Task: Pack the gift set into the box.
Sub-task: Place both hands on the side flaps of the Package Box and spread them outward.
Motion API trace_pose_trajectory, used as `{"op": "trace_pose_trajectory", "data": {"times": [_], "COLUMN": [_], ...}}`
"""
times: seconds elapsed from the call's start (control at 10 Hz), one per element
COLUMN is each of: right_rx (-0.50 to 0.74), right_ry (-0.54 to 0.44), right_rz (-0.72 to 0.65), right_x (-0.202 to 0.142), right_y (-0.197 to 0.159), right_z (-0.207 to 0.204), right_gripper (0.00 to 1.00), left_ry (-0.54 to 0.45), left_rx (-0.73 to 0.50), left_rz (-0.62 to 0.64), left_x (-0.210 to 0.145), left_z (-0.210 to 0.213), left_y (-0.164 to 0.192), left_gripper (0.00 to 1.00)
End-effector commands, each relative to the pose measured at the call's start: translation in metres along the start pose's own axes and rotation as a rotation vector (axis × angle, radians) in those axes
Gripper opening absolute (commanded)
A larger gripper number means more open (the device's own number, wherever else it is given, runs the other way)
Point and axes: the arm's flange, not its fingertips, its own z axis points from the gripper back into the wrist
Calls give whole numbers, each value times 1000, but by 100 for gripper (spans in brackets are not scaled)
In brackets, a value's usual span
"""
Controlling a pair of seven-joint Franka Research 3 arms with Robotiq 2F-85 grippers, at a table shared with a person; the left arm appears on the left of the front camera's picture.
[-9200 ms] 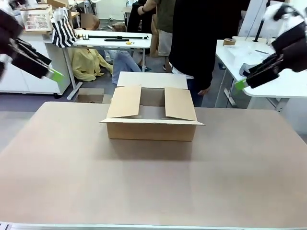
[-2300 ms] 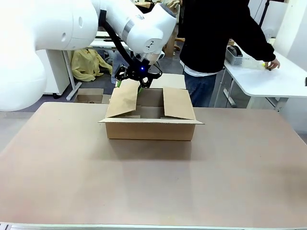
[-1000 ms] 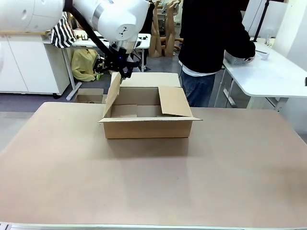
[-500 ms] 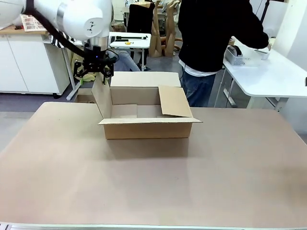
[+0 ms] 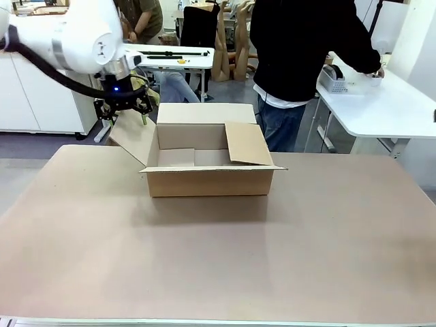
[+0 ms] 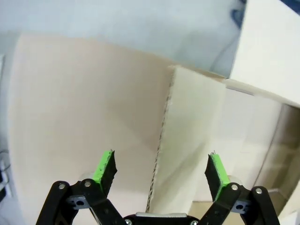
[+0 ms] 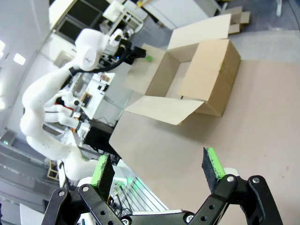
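Front view: wide brown-topped table (image 5: 218, 259), carrying one thing at its far middle. Beyond the far edge, person in a black top (image 5: 306, 48), turned toward a white side table (image 5: 381, 112), hands busy there. On the main table, plain brown corrugated cardboard box (image 5: 212, 182), rectangular, mouth upward, far flap laid back, inside looking empty. The gift set yet to go in, so packing judged barely begun.

Its left flap (image 5: 133, 139) no longer flat over the mouth as a couple of seconds ago, nor upright as half a second ago: now swung outward past vertical, leaning away over the box's left side. Left half of the mouth thereby freed. Its right flap (image 5: 248, 143) unchanged, slanting up over the right part of the opening. Probably next to be folded back before a flat pack can drop in cleanly.

Black, green-padded left gripper (image 5: 124, 119) just above the outer edge of that opened flap. In left wrist view (image 6: 161, 166), fingers spread wide, the flap's raw edge running up between them, touching neither pad as far as can be told. Grip apparently let go. Then right gripper (image 7: 159, 171), well apart from the box, fingers likewise wide, holding nothing.
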Motion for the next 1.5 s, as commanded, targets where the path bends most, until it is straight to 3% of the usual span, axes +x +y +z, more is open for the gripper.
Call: {"op": "trace_pose_trajectory", "data": {"times": [0.0, 0.2, 0.3, 1.0, 1.3, 1.4], "right_rx": [18, 18, 18, 0, -277, -279], "right_ry": [-15, -15, -15, 0, 214, 263], "right_rz": [24, 24, 24, 1, 353, 409], "right_x": [3, 3, 3, 0, 47, 51], "right_y": [0, 0, 0, 0, 77, 95], "right_z": [-2, -2, -2, 0, -109, -141], "right_gripper": [100, 100, 100, 100, 100, 100], "left_ry": [49, 67, -15, -15, -15, -15], "left_rx": [-256, -373, -202, -202, -202, -202], "left_rz": [-169, -183, -107, -107, -107, -107], "left_x": [-11, -11, 3, 3, 3, 3], "left_z": [-2, -9, -5, -5, -5, -5], "left_y": [36, 65, 29, 29, 29, 29], "left_gripper": [100, 100, 100, 100, 100, 100]}}
